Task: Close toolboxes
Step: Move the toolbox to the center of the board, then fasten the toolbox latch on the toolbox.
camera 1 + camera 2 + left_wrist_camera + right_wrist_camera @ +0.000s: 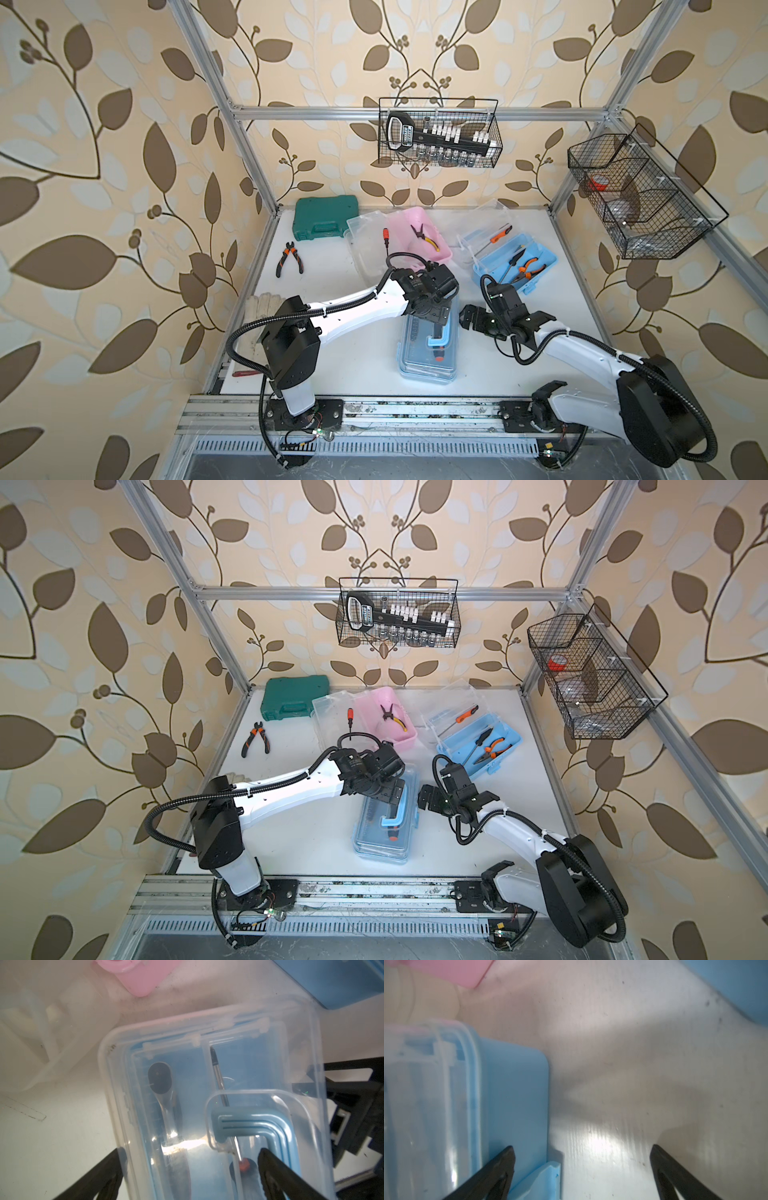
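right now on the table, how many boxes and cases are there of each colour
light blue toolboxes: 2
pink toolbox: 1
dark green case: 1
total: 4

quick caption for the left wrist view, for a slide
Open left gripper above a blue toolbox, clear lid down over a ratchet and a screwdriver inside.
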Robot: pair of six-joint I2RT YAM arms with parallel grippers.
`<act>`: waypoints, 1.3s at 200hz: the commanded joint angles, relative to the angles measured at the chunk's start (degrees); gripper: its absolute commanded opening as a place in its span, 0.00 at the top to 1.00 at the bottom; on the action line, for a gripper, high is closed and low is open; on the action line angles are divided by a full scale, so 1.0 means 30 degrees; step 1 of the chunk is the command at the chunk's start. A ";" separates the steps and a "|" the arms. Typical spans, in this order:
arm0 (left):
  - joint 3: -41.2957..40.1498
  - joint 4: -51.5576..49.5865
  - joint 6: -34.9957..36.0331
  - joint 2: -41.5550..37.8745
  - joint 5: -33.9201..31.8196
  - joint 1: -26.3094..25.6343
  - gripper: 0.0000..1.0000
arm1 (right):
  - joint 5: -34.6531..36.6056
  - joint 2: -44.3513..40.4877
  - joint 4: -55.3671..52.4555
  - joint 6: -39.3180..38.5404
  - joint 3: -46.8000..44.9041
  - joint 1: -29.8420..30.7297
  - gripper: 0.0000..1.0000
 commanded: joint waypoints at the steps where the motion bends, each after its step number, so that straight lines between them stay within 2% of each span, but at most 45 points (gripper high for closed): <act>1: -0.0073 -0.0949 0.0951 0.1158 -0.0217 0.0479 0.01 | -0.1803 0.0792 0.3048 -0.0020 0.1731 0.0281 0.01; 32: 0.0224 -0.1074 0.1172 0.1502 -0.0385 0.1145 0.01 | -0.2110 0.2077 0.3535 -0.0705 0.2672 0.0271 0.01; 55: 0.0485 -0.1262 0.1301 0.1607 -0.0351 0.1254 0.01 | -0.1498 0.2062 0.3214 -0.1417 0.2563 0.0208 0.01; 128: 0.0748 -0.1392 0.2062 0.0359 0.0152 0.1228 0.01 | 0.0447 -0.3648 0.2181 -0.2222 -0.1735 0.0168 0.01; 185: 0.0579 -0.1630 0.2143 -0.0379 0.0205 0.0877 0.01 | 0.2322 -1.0254 0.2880 -0.1750 -0.5756 0.1370 0.03; 212: 0.0627 -0.1803 0.2207 -0.0488 0.0182 0.0614 0.01 | 0.3655 -1.1024 0.3096 -0.1274 -0.6560 0.2582 0.04; 231: 0.0591 -0.1894 0.2241 -0.0629 0.0112 0.0413 0.01 | 0.5471 -1.1158 0.3038 -0.1059 -0.6515 0.3848 0.04; 260: 0.0042 -0.1452 0.2338 -0.1018 0.0233 0.0375 0.01 | 0.6410 -1.0247 0.3194 0.1056 -0.6868 0.5112 0.03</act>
